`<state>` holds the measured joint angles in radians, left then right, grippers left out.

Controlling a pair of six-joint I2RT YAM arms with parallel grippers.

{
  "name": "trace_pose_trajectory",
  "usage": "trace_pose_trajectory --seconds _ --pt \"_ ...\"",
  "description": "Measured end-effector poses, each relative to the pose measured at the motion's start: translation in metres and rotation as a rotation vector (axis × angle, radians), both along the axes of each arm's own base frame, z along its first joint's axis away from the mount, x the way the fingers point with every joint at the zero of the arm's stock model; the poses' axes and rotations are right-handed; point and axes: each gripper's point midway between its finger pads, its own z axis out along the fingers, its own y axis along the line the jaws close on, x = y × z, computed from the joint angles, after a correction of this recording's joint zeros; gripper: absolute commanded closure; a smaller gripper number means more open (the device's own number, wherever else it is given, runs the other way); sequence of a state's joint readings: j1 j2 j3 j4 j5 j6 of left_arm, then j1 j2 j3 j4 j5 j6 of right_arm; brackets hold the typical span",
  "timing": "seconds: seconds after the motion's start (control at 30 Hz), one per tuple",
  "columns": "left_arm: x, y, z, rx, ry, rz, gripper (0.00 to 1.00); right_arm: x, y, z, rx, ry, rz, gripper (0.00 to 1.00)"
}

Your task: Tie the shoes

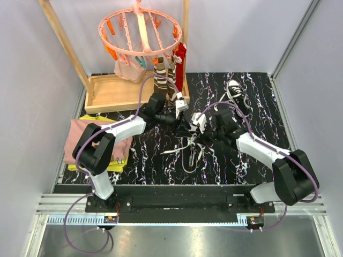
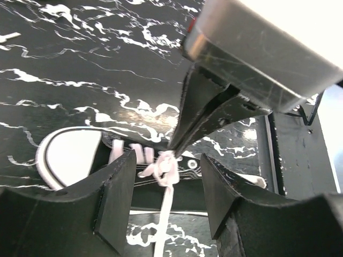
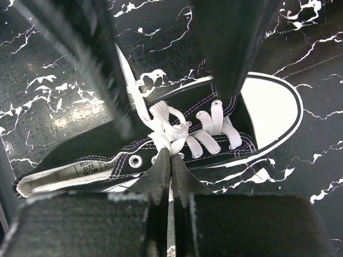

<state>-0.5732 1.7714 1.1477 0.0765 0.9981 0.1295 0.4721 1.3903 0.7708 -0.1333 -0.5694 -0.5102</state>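
Note:
One black sneaker [image 3: 96, 155] with a white toe cap [image 3: 268, 107] stands upright on the black marbled table, under both grippers. My right gripper [image 3: 170, 158] is shut on the white lace [image 3: 169, 126] right at the knot by the top eyelets. My left gripper [image 2: 167, 159] is open, its fingers [image 2: 115, 198] on either side of the same knot [image 2: 163, 170], not touching it. In the top view the two grippers, left [image 1: 183, 116] and right [image 1: 197, 125], meet at mid-table, with loose lace ends [image 1: 188, 155] trailing toward me. The second sneaker [image 1: 236, 91] lies at the back right.
A wooden tray [image 1: 115, 91] under a wooden stand sits at the back left. A pink round peg hanger [image 1: 140, 29] holds brown striped socks [image 1: 161, 80] just behind the left gripper. Folded pink and yellow clothes [image 1: 80, 139] lie at the left. Walls enclose the table.

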Motion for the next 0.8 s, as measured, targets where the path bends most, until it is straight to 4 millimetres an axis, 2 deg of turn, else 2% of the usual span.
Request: trace_pose_trajectory --seconds 0.23,0.37,0.6,0.8 --pt "-0.007 -0.002 -0.006 0.023 0.011 -0.01 0.46 0.0 0.0 0.0 0.0 -0.003 0.001 1.0" --pt "-0.008 0.0 -0.012 0.039 0.0 -0.013 0.53 0.0 0.0 0.0 -0.001 -0.005 0.003 1.0" --pt "-0.012 0.005 -0.022 0.072 -0.009 -0.023 0.54 0.0 0.0 0.0 -0.002 -0.006 0.003 1.0" --pt "-0.016 0.005 -0.034 0.105 -0.007 -0.038 0.65 0.0 0.0 0.0 -0.001 -0.007 0.003 1.0"
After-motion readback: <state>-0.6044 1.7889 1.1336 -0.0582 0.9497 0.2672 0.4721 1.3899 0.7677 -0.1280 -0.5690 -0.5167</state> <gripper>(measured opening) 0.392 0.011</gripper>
